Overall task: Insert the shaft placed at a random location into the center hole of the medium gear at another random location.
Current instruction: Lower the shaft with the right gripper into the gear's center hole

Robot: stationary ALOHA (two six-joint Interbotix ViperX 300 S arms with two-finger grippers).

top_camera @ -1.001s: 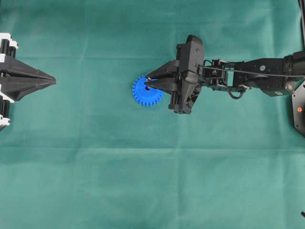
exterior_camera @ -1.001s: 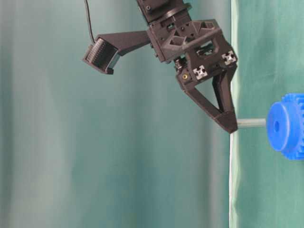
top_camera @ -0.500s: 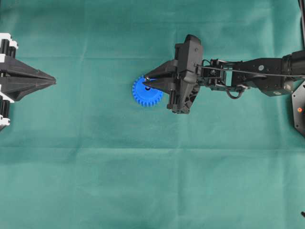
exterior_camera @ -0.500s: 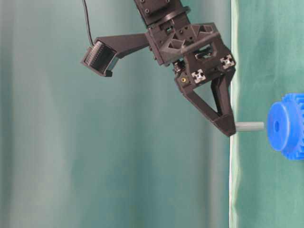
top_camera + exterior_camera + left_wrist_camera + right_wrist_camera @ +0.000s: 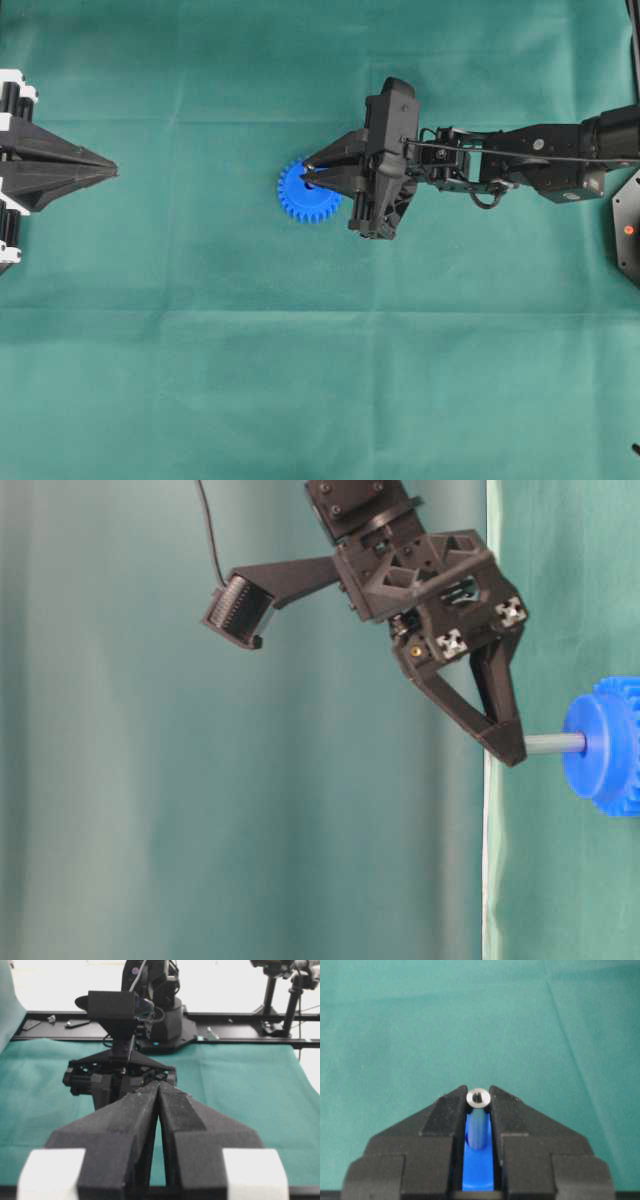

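The blue medium gear [image 5: 298, 202] lies flat on the green cloth, left of centre. My right gripper [image 5: 308, 171] is directly over it, shut on the silvery shaft [image 5: 555, 744] and holding it by its upper end. In the table-level view the shaft points square at the gear [image 5: 610, 750], and its free end meets the raised hub where the center hole is. The shaft covers the hole. In the right wrist view the shaft head [image 5: 478, 1097] sits between the fingertips, with the gear [image 5: 478, 1172] below. My left gripper [image 5: 112, 170] is shut and empty at the far left; it also shows in the left wrist view [image 5: 159, 1086].
Green cloth [image 5: 320, 380] covers the table. The right arm [image 5: 520, 160] stretches in from the right edge. The left wrist view shows a black frame rail [image 5: 240, 1030] behind the table. The table-level view shows the table's pale edge [image 5: 488, 880] against a green backdrop.
My right gripper has moved down toward the gear with the shaft. The gap between the shaft's end and the hub has closed. The left gripper has not moved.
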